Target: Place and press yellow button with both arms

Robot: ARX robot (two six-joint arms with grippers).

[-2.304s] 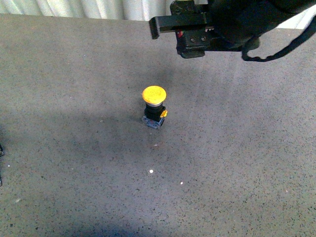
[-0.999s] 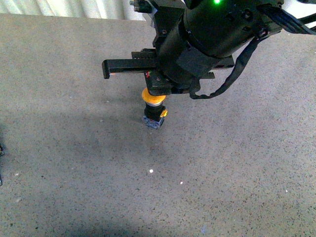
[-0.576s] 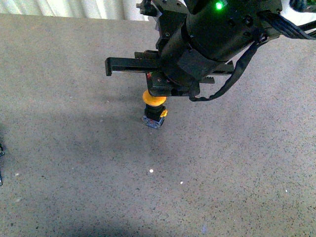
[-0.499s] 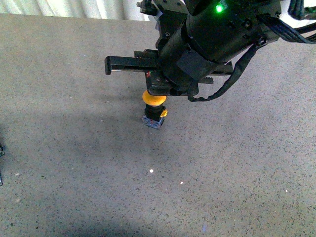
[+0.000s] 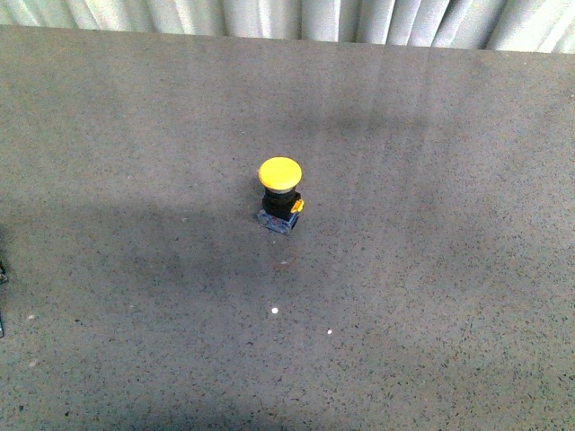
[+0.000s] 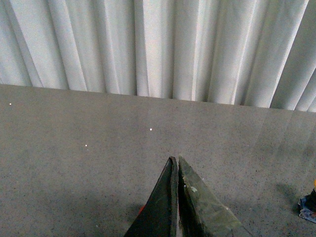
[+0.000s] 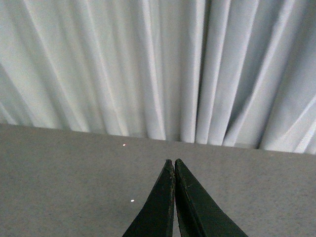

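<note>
The yellow button [image 5: 280, 193] stands upright on the grey speckled table [image 5: 431, 269] near the middle of the front view, yellow cap up, black body on a small bluish-grey base with a yellow side tab. No arm shows in the front view. My left gripper [image 6: 174, 160] is shut and empty above the table; a corner of the button's base [image 6: 308, 207] shows at the edge of the left wrist view. My right gripper [image 7: 172, 162] is shut and empty, pointing toward the curtain. The button is out of the right wrist view.
A white pleated curtain [image 5: 296, 16] hangs behind the table's far edge, also in the left wrist view [image 6: 158, 44] and right wrist view [image 7: 158, 64]. Small white specks [image 5: 274, 311] lie on the table in front of the button.
The right arm, which hovered over the button with its gripper just above the cap, has withdrawn out of the front view. The button stands in the same place.
</note>
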